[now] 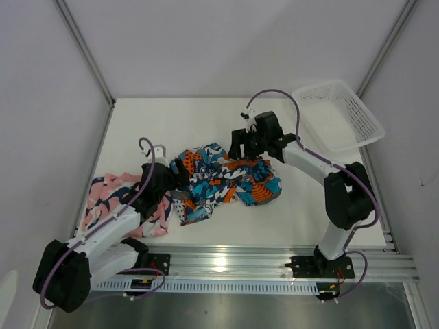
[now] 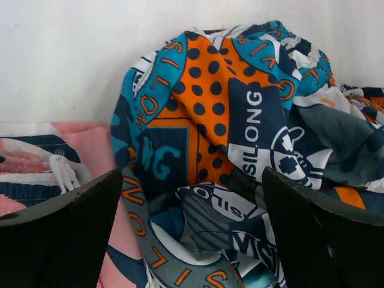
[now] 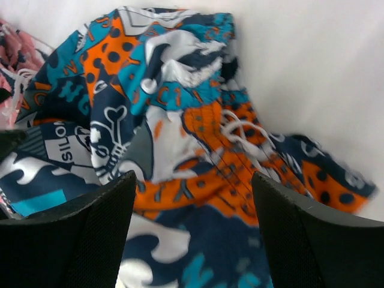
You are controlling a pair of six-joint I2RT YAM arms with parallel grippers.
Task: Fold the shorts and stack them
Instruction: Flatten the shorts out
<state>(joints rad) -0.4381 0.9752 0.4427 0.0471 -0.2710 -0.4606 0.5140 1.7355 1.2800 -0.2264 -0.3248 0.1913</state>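
Top view: the blue shorts [image 1: 223,179] lie crumpled and unfolded at the centre of the worktop [image 1: 171,123], with the pink shorts [image 1: 120,202] touching them at 8 o'clock, also bunched, so no fold or stack exists yet. The left gripper [image 2: 191,180] stands at the heap's 9 o'clock edge with its fingers wide apart, cloth lying between and beyond them but nothing clamped. The right gripper [image 3: 192,177] stands at the heap's 1 o'clock edge, fingers likewise apart over the orange waistband and its white drawstring [image 3: 235,129], holding nothing. Judged step: flattening the blue shorts before the 1st fold, both arms placed to take opposite sides. The next move probably calls for each gripper to close on a single outer layer at the waistband or a hem, then draw apart toward 9 and 3 o'clock; pinching several layers of this loose cloth would carry the wrinkles along. Room: bare worktop lies open from 10 through 1 o'clock behind the heap and at 4 o'clock beside it. The basket [image 1: 339,113] sits at 2 o'clock, well apart. The near edge at 6 o'clock is close to the blue hem, and the pink shorts lie near the 9 o'clock edge, so spreading is better directed toward 12 o'clock.
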